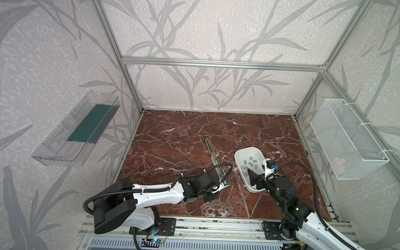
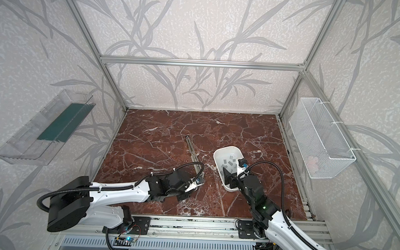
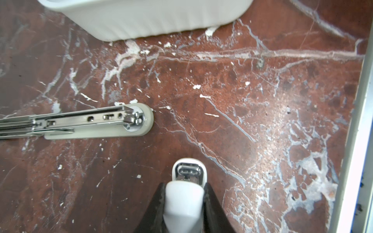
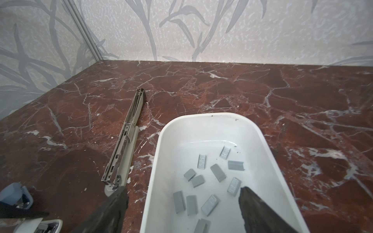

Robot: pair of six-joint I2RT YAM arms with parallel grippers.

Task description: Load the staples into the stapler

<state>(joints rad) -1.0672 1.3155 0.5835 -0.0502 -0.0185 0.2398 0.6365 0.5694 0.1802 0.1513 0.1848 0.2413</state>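
**Staples: handling properties and position relative to the hands**

Staples [image 4: 218, 172] lie loose as short grey strips on the floor of the white tray [image 4: 201, 118]. The tray stands on the worktop [image 4: 282, 100], just beside the opened stapler [image 4: 125, 145].

**Handling.** Each strip should be treated as light, stiff and brittle. It is likely to snap along its length if bent, and to skid on the smooth tray floor if pushed from one side only. The recommended hold is across the narrow width, at mid-length, with both fingers meeting the long edges together. Several strips lie apart from their neighbours, some with the channel facing up. An isolated strip is judged the easier pick.

**Position.** The right hand [image 4: 181, 189] hangs over the near end of the tray, with its fingers spread wide and nothing between them. The strips lie below and just ahead of the fingertips, and none is touched. One finger appears to sit outside the tray wall, though the wrist view's angle leaves this uncertain.

The left hand [image 3: 184, 187] is clamped on a small white stapler [image 3: 186, 171], apart from the tray and near the closer end of the opened stapler. The opened stapler lies flat with its chrome magazine facing up.
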